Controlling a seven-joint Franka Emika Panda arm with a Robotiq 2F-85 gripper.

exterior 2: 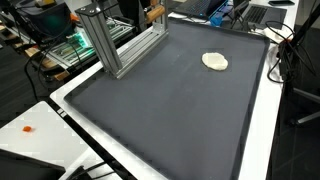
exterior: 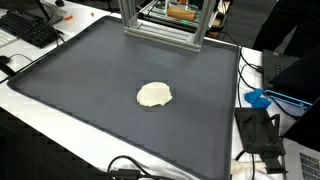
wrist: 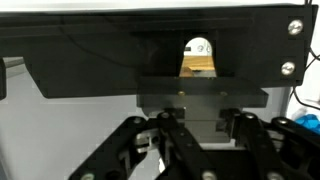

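Hand [wrist: 198, 135]: wrist view only; disc [exterior: 154, 95]: both exterior views.

In the wrist view the claw [wrist: 196, 150] reaches up from the lower edge, fingertips in frame and apart. A dark beam [wrist: 150, 62] hides most of the scene; something tan in a small gap [wrist: 198, 58] is too small to name. In an exterior view the metal frame [exterior: 165, 30] runs off the top edge, the keyboard [exterior: 30, 30] off the upper left.
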